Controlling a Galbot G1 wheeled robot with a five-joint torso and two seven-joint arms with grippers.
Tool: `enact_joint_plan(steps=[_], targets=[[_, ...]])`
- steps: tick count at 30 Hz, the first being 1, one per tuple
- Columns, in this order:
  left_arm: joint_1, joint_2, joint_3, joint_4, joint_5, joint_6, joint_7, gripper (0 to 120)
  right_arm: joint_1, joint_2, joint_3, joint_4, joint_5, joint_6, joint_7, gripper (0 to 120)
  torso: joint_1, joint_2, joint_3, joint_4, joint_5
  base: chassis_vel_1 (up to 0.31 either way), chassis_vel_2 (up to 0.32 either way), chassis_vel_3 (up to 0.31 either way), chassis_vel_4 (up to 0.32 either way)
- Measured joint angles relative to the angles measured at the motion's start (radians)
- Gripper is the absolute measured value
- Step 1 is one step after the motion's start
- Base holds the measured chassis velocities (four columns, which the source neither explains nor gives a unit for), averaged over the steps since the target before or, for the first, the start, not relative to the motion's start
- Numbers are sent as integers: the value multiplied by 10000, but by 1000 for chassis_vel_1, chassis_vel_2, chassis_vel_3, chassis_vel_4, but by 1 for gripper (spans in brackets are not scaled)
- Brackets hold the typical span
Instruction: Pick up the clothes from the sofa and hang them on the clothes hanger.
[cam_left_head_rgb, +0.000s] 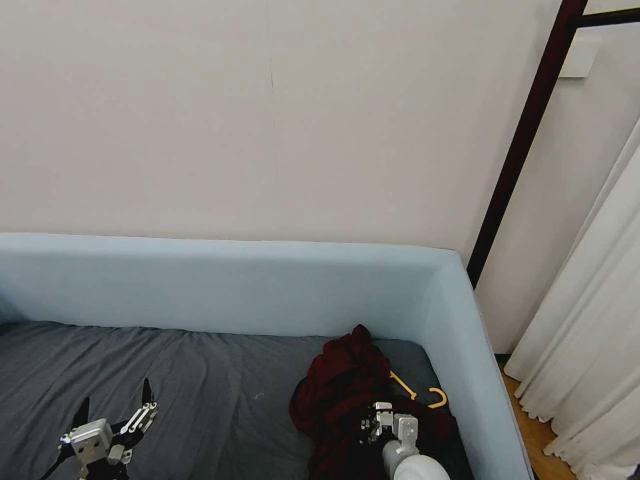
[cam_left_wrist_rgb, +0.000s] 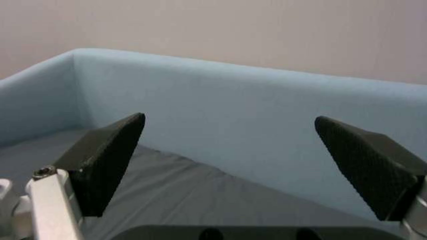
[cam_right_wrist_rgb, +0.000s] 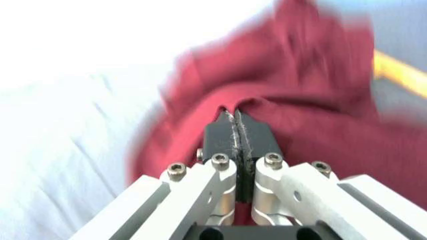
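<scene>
Head view: the red garment (cam_left_head_rgb: 345, 395) lies bunched on the right end of the sofa (cam_left_head_rgb: 250, 285), on the grey seat cushion (cam_left_head_rgb: 200, 380) near the right armrest. A yellow hanger (cam_left_head_rgb: 432, 398) pokes out just beside the heap, hook end showing. Our right gripper (cam_left_head_rgb: 376, 418) is down in the cloth. The left gripper (cam_left_head_rgb: 110, 432) is held high over the bare cushion, well apart from the heap. A black rack post (cam_left_head_rgb: 520, 140) stands past the right armrest, beside the curtain (cam_left_head_rgb: 590, 350).

Left wrist view: the left gripper (cam_left_wrist_rgb: 233, 160) is spread wide, with nothing between its pads (cam_left_wrist_rgb: 107, 160). It faces the sofa backrest (cam_left_wrist_rgb: 233, 110).

Right wrist view: the right gripper (cam_right_wrist_rgb: 235, 135) is closed tight, pinching a fold of the red garment (cam_right_wrist_rgb: 300, 100). The yellow hanger (cam_right_wrist_rgb: 400, 75) is off to one side, not in the pinch.

Our read: we're in the pick-up step, grasp made and lift not yet done. The next move calls for a straight lift clear of the cushion. We can't tell whether the hanger is threaded into the garment, so watch for it dragging or dropping. After that comes the carry toward the rack post.
</scene>
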Motion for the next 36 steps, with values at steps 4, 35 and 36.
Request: enact_joint_plan(steps=[4,35,36], targets=[[-58,30,-1,11,-26,0,-6,100,100,-401,763,1105,716,813,-533,0,0,-1,0,0,0,0,0,0,0],[-308,-6,351,-375,-134,55,-25,100,7813,-4742,2115,2870,5070,1265,-255,0,0,0,-1,-2,-2,0,0,0,0],[-317,7,370,-380,-142,56,-26,100,8286,-4739,2027,2857,5234,1221,-113,0,-1,-1,0,1,-1,0,0,0,0]])
